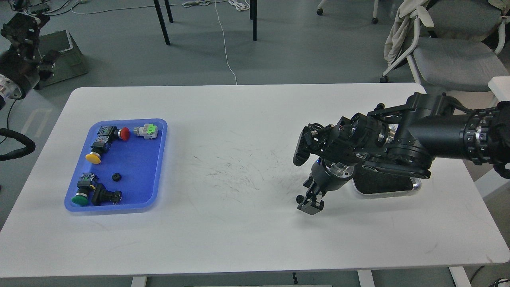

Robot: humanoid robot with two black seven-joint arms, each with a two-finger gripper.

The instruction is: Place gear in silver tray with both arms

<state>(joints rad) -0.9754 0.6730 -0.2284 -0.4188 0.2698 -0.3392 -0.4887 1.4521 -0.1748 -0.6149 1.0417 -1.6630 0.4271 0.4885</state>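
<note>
A small black gear (298, 197) lies on the white table just left of my right gripper (310, 206). The gripper points down at the table, its tips right beside the gear; its dark fingers cannot be told apart. The silver tray (415, 185) stands behind it to the right, mostly hidden by my right arm, with part of its dark bottom showing. A second small black gear (116, 177) lies in the blue tray (159, 159). My left gripper (19, 28) is raised off the table at the far left, its state unclear.
The blue tray at the left also holds several push-button switches with red (124, 134), yellow (93, 158) and green (79, 199) caps. The table middle bears dark scuff marks (239, 167). An office chair (450, 56) stands beyond the table's far right corner.
</note>
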